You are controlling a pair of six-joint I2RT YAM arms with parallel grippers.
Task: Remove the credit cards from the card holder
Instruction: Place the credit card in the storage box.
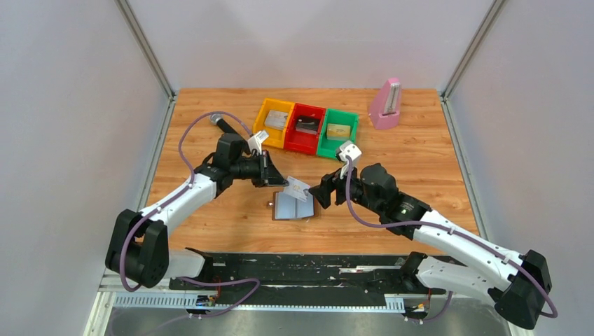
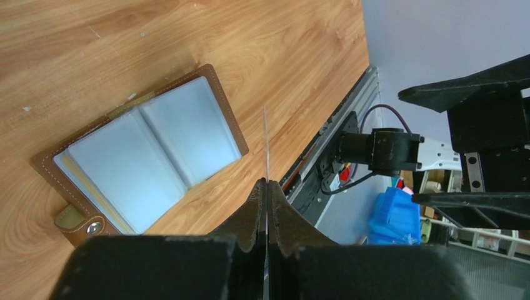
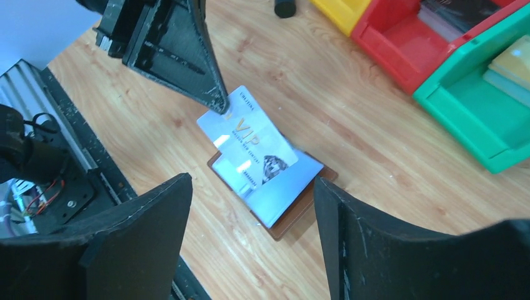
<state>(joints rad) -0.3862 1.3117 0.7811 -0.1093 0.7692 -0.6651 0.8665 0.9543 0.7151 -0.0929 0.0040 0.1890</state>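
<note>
Left tool is pinching a VIP card by its edge, holding it just above the card holder, which is lying open on the tabletop. Right tool is hanging spread and empty, just right of the card holder.

Yellow bin, red bin, green bin, pink metronome, wooden table

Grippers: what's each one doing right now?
Left gripper: shut on a card, clear of the card holder.
Right gripper: open, holding nothing.
</note>
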